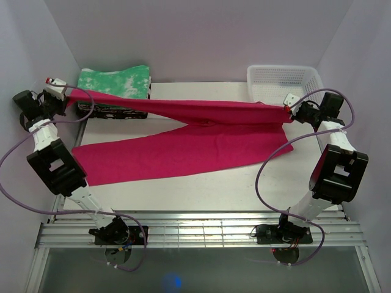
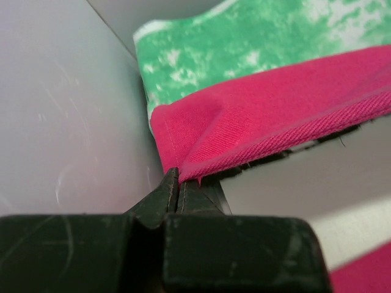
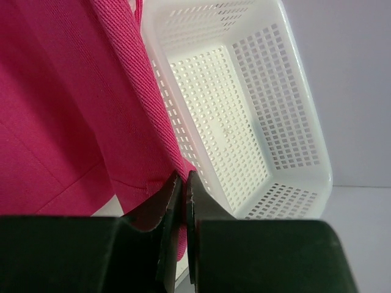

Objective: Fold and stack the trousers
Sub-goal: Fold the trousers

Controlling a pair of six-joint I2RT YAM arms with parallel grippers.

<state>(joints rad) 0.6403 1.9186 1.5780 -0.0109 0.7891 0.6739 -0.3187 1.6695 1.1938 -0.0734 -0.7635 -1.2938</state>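
Note:
The magenta-pink trousers [image 1: 183, 149] are spread across the table. One leg lies flat toward the front left. The other leg is lifted and stretched taut between my two grippers. My left gripper [image 1: 66, 93] is shut on the leg's end at the far left, above the table; the pinched hem shows in the left wrist view [image 2: 244, 131] just above the closed gripper [image 2: 179, 177]. My right gripper [image 1: 287, 107] is shut on the waist end at the far right, next to the basket; the fabric [image 3: 73, 110] runs into the closed gripper [image 3: 183, 180].
A folded green-and-white mottled cloth [image 1: 115, 80] lies on a folded black-and-white patterned cloth at the back left, under the stretched leg; it also shows in the left wrist view [image 2: 256, 43]. A white perforated basket [image 1: 284, 82] stands at the back right, seen close in the right wrist view [image 3: 244, 116]. Walls close both sides.

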